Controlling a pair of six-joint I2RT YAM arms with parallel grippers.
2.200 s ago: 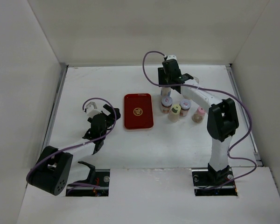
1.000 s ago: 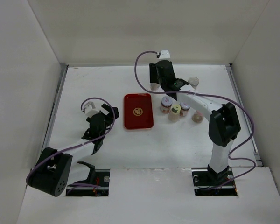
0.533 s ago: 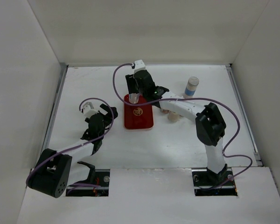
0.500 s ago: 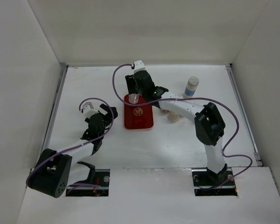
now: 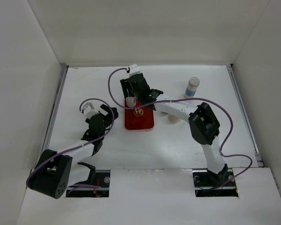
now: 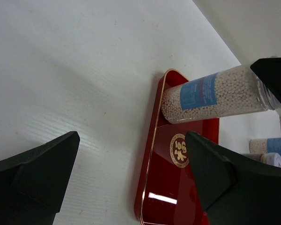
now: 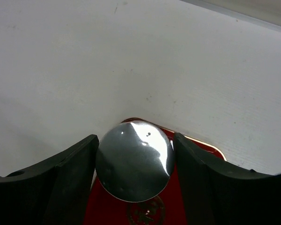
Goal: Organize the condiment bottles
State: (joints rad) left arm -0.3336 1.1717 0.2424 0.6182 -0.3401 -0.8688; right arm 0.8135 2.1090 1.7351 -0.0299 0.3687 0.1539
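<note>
- One silver-capped jar [image 6: 210,93], pale granules inside, blue label band: upright, its base at the far left corner of the red tray [image 5: 139,121]. I cannot tell whether it touches the tray.
- Right gripper [image 7: 135,157]: fingers opening on either side of that jar's cap.
- Left gripper [image 6: 131,140]: jaws spread wide, holding nothing, over the table [image 5: 84,84] just left of the tray.
- One blue-banded jar [image 5: 192,87]: stands alone at far right, well apart from the tray.
</note>
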